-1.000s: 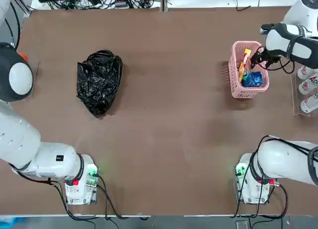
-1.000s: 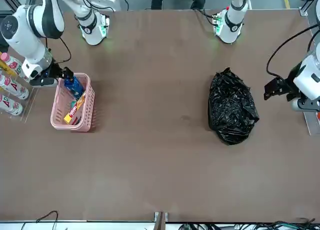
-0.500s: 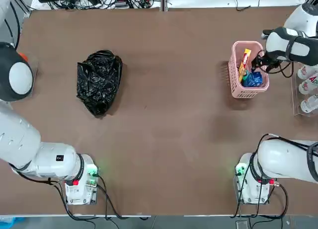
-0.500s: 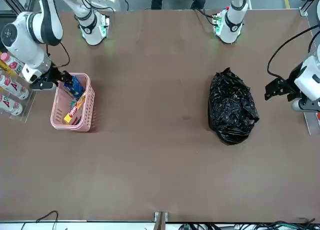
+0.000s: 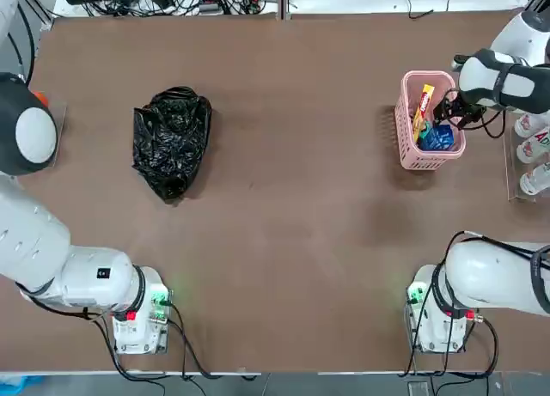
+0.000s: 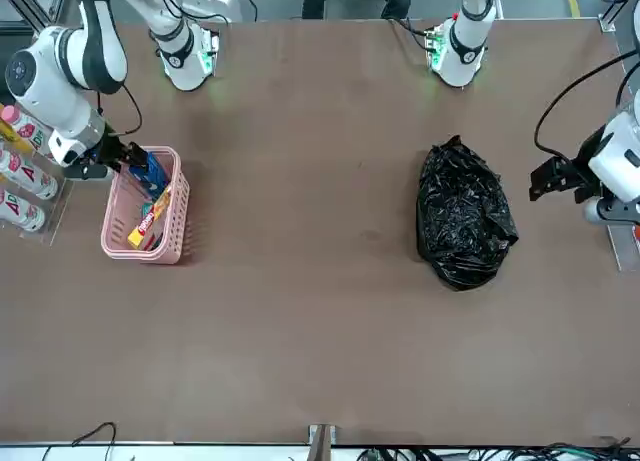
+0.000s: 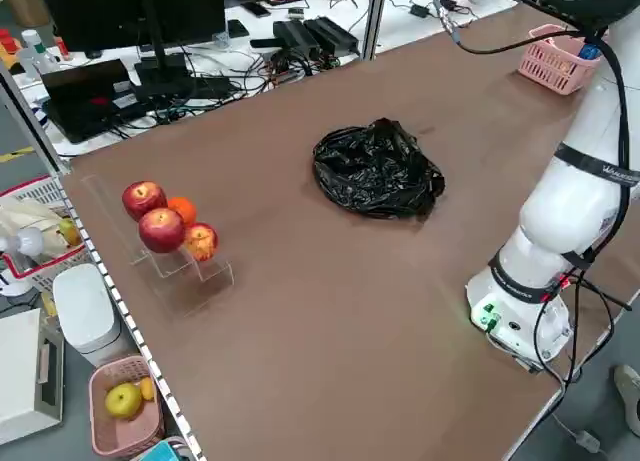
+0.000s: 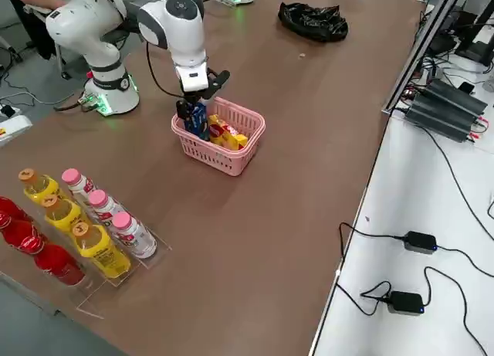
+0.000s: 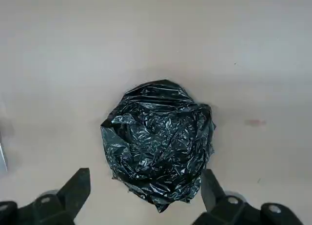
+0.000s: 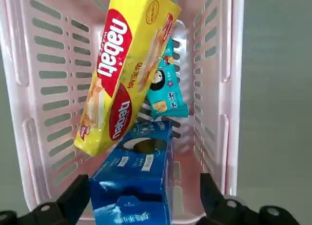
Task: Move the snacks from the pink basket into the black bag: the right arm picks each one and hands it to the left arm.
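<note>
Brown table (image 5: pixel 292 198), right claw (image 10: pixel 142 205) open astride blue pack (image 10: pixel 139 178)

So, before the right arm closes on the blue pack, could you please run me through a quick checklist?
1. Right gripper open: ok, fingers spread wide.
2. Fingers straddle the blue pack: ok, one on either side of it in the right wrist view.
3. Pack free to lift: ok, the yellow-orange pack lies beside its upper end; the teal packet lies beyond.
4. Fingers clear of the pink basket: cannot tell.
5. Left gripper ready for the handover: ok, open, hovering over the black bag.
6. Bag mouth open: cannot tell, it looks crumpled.
</note>
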